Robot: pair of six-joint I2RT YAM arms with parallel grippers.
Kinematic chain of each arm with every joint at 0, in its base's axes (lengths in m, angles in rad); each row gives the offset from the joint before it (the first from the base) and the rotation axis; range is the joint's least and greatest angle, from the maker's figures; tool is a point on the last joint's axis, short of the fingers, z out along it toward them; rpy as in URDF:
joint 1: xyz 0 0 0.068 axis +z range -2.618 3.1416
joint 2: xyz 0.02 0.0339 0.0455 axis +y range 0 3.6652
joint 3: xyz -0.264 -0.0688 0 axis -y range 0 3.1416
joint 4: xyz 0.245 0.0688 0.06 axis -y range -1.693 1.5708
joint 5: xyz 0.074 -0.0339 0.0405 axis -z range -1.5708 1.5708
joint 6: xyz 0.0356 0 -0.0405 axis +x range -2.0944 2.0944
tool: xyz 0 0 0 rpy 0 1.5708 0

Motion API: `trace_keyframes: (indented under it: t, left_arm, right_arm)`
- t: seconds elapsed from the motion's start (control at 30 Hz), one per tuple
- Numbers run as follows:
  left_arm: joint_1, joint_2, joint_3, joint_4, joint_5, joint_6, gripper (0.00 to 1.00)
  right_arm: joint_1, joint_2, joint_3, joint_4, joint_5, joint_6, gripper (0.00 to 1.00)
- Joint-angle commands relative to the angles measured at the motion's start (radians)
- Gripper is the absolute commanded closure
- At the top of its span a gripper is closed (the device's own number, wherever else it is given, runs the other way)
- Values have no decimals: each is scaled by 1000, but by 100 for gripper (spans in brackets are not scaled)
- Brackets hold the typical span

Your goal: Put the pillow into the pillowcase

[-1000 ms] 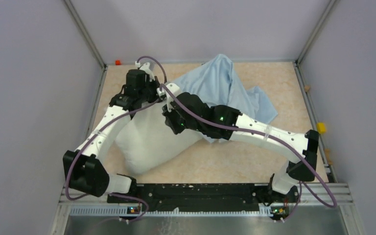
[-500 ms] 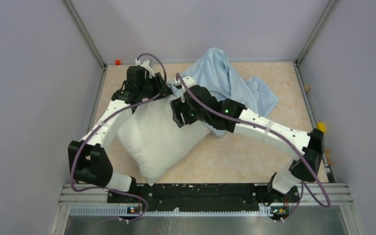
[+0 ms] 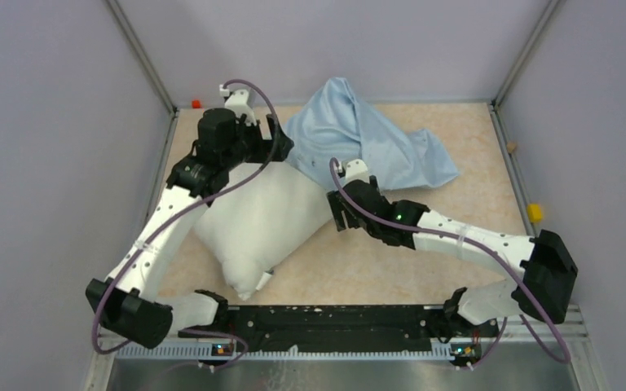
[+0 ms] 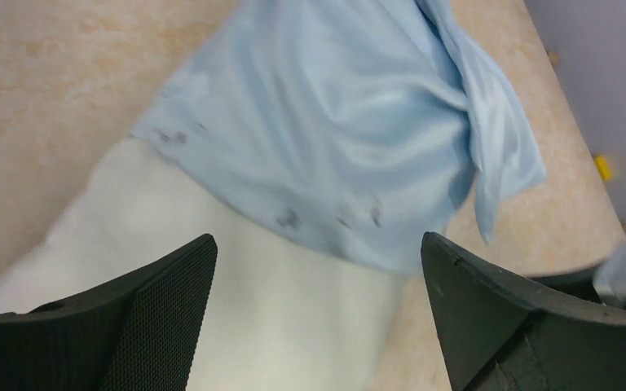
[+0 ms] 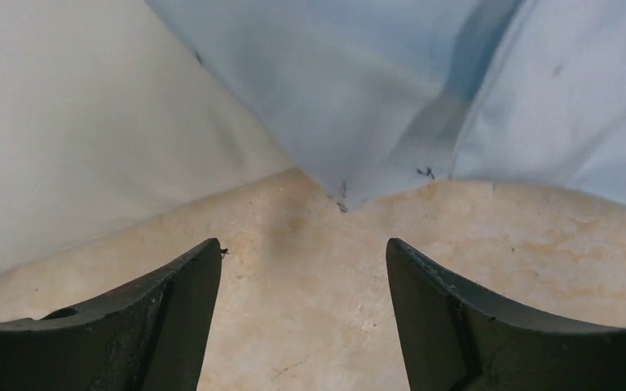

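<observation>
ok so from the overhead view: the big plump off-white fabric pillow (image 3: 257, 224) lies at a slant on the beige marbled counter (image 3: 424, 252), left of centre, one corner pointing toward the bottom of the frame; the thin wrinkly light-blue fabric pillowcase (image 3: 367, 138) is heaped at the top middle and spreads off to the right; its lower-left edge lies over the pillow's upper end; honestly can't tell if that end is actually inside the sack or just covered, the left arm (image 3: 171, 220) blocks it.

left hand (image 3: 277, 140) is in the upper left, over the spot where blue meets white; in its own wrist view the hand (image 4: 316, 244) is spread wide with nothing between the fingers, and the blue edge runs across the white fabric below.

right hand (image 3: 341, 212) is near the middle of the overhead frame, just beside the pillow's right edge; its wrist view shows it wide too, gripping nothing; bare counter under it, pillow filling the upper left, pillowcase across the top and right, a point of blue cloth dipping down to the counter between them.
</observation>
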Motion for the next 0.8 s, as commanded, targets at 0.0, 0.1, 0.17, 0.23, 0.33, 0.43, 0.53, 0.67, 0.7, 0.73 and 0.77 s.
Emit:
trace_keyframes:
  t: [0.0,0.1,0.17,0.23,0.33,0.43,0.53,0.67,0.7,0.73,0.77]
  left_arm:
    - [-146,-109,-99,-85,-200,38,1]
    - [-227,-163,-199,-110,-314,-11,1]
    - [-237,-207,-274,-112,-373,-57,1]
    - [-237,-254,-345,-106,-437,-94,1]
    - [-237,-311,-426,-79,-514,-129,1]
    - [-237,-319,-453,-54,-573,-138,1]
    - [-236,-287,-456,-42,-587,-139,1]
    - [-236,-236,-453,-51,-617,-167,1]
    - [-234,-227,-458,-47,-628,-168,1]
    - [-234,-218,-464,-40,-634,-165,2]
    - [-233,-211,-471,-29,-634,-160,4]
  right_arm:
    - [-4,6,-59,177,89,-18,26]
    - [-4,62,-82,215,139,-39,25]
    - [-5,95,-92,257,168,-53,25]
    - [-4,126,-87,274,212,-58,25]
    - [-5,165,-52,286,292,-64,25]
    - [-5,191,-35,348,331,-109,24]
    - [-10,259,22,359,360,-147,24]
    - [-34,346,82,357,397,-178,26]
    - [-38,359,89,368,411,-190,29]
    - [-41,367,97,373,428,-199,33]
    - [-42,374,107,377,447,-211,38]
